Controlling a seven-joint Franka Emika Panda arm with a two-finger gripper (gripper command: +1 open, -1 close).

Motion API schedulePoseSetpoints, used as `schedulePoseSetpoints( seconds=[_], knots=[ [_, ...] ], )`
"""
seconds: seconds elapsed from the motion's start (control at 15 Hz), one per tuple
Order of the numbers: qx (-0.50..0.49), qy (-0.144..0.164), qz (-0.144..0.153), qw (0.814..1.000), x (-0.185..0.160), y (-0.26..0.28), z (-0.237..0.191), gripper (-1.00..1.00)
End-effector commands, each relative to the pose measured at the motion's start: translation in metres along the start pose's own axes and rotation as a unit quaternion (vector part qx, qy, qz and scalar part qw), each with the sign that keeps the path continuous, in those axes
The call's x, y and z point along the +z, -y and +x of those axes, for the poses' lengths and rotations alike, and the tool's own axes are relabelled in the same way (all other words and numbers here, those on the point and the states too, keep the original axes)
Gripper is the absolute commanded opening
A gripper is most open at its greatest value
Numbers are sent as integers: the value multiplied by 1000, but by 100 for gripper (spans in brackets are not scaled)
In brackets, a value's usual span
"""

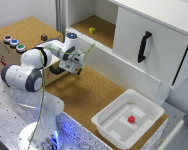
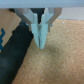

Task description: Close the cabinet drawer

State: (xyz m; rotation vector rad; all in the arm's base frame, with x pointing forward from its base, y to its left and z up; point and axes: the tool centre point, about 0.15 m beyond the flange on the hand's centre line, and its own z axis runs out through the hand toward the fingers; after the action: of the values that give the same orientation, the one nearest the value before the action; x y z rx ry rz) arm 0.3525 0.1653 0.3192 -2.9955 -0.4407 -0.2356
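The cabinet stands open at the back, showing its cork-brown floor with a small yellow cube on it. Its long plain white front panel runs diagonally across the exterior view. My gripper hangs just in front of that panel, near its end on the exterior view's left, low over the cork worktop. Whether it touches the panel I cannot tell. In the wrist view the gripper has its fingertips pressed together with nothing between them, pointing down at the cork surface.
A white panel with a black vertical handle stands beside the cabinet's opening on the exterior view's right. A white plastic tub holds a red cube at the front. A wooden box carries coloured buttons. A black object lies beside the gripper.
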Motion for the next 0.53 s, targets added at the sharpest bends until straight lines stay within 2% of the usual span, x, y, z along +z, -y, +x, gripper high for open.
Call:
schedulePoseSetpoints(
  seconds=[0.0, 0.47],
  knots=[
    [2, 29, -1, 1000, 13, 43, 35, -100],
    [12, 17, 15, 1000, 21, 81, 44, -100]
  ],
)
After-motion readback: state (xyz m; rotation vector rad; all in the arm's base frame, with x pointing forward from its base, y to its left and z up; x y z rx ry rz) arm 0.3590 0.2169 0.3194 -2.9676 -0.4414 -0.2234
